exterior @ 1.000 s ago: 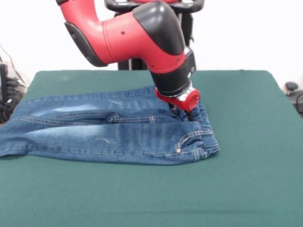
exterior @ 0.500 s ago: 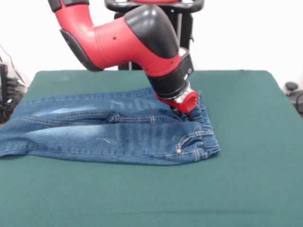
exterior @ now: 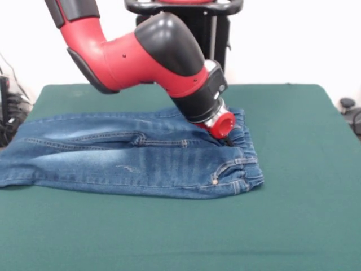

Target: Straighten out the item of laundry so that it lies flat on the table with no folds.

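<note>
The small pair of blue denim jeans [exterior: 124,155] lies across the left and middle of the dark green table [exterior: 293,214], legs toward the left edge and the elastic waistband [exterior: 245,149] at the right. The nearer leg looks flat; the farther side is partly hidden behind the arm. My gripper [exterior: 227,140] comes down from the red and black arm, tilted, onto the waistband near its middle. A dark finger tip shows just below the red wrist ring, at the waistband; the gripper is open, not closed on cloth.
The robot's pedestal [exterior: 194,34] stands at the table's far side. Dark cables and gear [exterior: 11,110] sit off the left edge, and a dark object [exterior: 351,110] off the right edge. The jeans' leg ends reach the table's left edge.
The arm has swung left and tilted further, while the gripper stayed on the waistband. The waistband has shifted slightly right and the jeans have spread a little flatter.
</note>
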{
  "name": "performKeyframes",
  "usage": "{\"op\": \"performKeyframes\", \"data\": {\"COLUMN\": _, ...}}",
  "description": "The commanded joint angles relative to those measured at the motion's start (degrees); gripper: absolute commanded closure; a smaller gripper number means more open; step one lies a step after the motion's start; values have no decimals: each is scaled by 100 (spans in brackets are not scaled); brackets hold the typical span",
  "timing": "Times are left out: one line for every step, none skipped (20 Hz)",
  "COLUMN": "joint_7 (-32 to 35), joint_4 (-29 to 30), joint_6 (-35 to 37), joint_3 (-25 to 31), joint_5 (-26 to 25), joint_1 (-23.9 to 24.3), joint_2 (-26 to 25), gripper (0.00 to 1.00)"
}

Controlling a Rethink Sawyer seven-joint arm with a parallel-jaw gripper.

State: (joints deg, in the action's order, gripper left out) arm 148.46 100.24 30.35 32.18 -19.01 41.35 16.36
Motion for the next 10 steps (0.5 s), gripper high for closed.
{"op": "performKeyframes", "data": {"joint_7": 186, "joint_4": 133, "joint_6": -2376, "joint_3": 1384, "joint_5": 218, "joint_1": -908, "joint_2": -2437, "gripper": 0}}
{"op": "performKeyframes", "data": {"joint_7": 265, "joint_4": 153, "joint_6": -2411, "joint_3": 1378, "joint_5": 260, "joint_1": -933, "joint_2": -2419, "gripper": 0}}
{"op": "performKeyframes", "data": {"joint_7": 331, "joint_4": 168, "joint_6": -2452, "joint_3": 1374, "joint_5": 291, "joint_1": -950, "joint_2": -2406, "gripper": 0}}
{"op": "performKeyframes", "data": {"joint_7": 337, "joint_4": 185, "joint_6": -2450, "joint_3": 1408, "joint_5": 331, "joint_1": -929, "joint_2": -2444, "gripper": 0}}
{"op": "performKeyframes", "data": {"joint_7": 358, "joint_4": 202, "joint_6": -2460, "joint_3": 1417, "joint_5": 357, "joint_1": -932, "joint_2": -2440, "gripper": 0}}
{"op": "performKeyframes", "data": {"joint_7": 346, "joint_4": 216, "joint_6": -2466, "joint_3": 1451, "joint_5": 384, "joint_1": -915, "joint_2": -2477, "gripper": 0}}
{"op": "performKeyframes", "data": {"joint_7": 342, "joint_4": 230, "joint_6": -2494, "joint_3": 1477, "joint_5": 388, "joint_1": -910, "joint_2": -2494, "gripper": 0}}
{"op": "performKeyframes", "data": {"joint_7": 292, "joint_4": 240, "joint_6": -2516, "joint_3": 1552, "joint_5": 396, "joint_1": -859, "joint_2": -2589, "gripper": 0}}
{"op": "performKeyframes", "data": {"joint_7": 292, "joint_4": 255, "joint_6": -2565, "joint_3": 1605, "joint_5": 399, "joint_1": -847, "joint_2": -2636, "gripper": 0}}
{"op": "performKeyframes", "data": {"joint_7": 323, "joint_4": 272, "joint_6": -2592, "joint_3": 1638, "joint_5": 413, "joint_1": -850, "joint_2": -2646, "gripper": 0}}
